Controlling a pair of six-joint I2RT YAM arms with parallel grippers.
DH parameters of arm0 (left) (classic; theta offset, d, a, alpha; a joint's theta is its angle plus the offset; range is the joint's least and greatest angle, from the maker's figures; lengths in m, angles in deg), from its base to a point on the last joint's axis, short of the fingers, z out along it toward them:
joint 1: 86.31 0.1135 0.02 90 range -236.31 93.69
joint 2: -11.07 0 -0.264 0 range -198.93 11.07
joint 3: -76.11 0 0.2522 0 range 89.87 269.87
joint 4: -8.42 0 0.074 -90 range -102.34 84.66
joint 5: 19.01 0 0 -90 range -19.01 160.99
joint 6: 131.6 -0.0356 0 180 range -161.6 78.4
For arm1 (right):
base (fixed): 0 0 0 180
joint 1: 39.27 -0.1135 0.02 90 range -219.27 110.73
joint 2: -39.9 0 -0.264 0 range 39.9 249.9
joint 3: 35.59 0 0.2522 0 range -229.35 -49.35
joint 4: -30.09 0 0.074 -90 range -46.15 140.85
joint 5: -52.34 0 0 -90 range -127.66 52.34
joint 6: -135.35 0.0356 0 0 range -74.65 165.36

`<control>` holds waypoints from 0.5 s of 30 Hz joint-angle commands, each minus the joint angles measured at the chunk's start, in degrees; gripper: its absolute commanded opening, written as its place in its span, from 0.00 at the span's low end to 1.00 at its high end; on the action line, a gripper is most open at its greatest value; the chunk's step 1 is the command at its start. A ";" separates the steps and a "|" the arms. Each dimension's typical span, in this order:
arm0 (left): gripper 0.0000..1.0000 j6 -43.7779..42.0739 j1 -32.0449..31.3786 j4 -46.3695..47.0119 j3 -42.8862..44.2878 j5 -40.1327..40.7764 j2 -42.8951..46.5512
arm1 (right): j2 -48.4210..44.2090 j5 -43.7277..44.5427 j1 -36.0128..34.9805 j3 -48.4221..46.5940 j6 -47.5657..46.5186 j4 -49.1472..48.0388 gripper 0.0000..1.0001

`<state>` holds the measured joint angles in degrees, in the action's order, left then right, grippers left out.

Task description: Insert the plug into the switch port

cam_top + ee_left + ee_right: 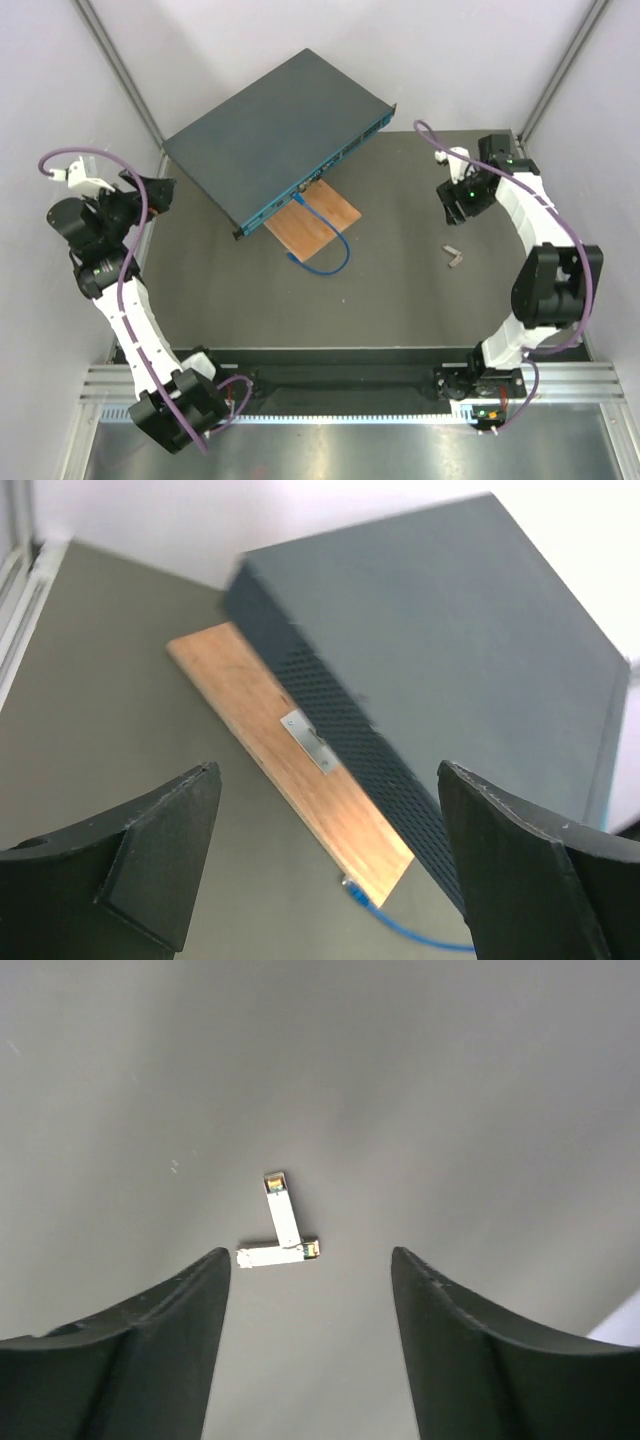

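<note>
While the right fingers [130,1350] hang spread wide above the desk [480,1080], pinching nothing, the plug [284,1212] lies just ahead of & btwn their tips in the right wrist view. It shows as two small pale pieces touching in an L, one w/ its long axis running away from the fingers, the other lying crosswise, approx. along the tip-to-tip line. Which of the pair is meant can't be told. From overhead the plug [455,257] sits on the right side of the desk, near the right arm [540,280] & well apart from the switch [270,135]. The switch lies at a diagonal at the far left, a wooden board [322,222] under its front edge & its lighter port face turned toward mid-desk. A blue cable [340,252] loops from that face over the board. Left fingers [150,860] are likewise spread & empty, near the switch [450,660]. Judgement: the right arm is the nearer one for the pick. The carry would then run left & away, w/ the plug's long axis needing to square up to the port face.
</note>
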<state>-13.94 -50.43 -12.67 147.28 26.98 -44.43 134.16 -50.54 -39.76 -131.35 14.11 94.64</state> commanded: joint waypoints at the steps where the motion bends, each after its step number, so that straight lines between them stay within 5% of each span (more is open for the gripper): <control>1: 0.93 -7.35 -0.89 0.21 2.53 -5.73 0.84 | 4.26 1.36 -0.12 -0.36 -6.72 3.35 0.63; 15: 0.91 -10.43 -7.74 6.89 4.82 -11.89 2.77 | 11.56 5.33 -1.00 9.93 -10.06 -4.11 0.50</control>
<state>-22.37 -55.72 -10.31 149.22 16.64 -41.94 145.48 -45.97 -40.26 -121.56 5.52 93.61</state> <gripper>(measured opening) 0.909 0.521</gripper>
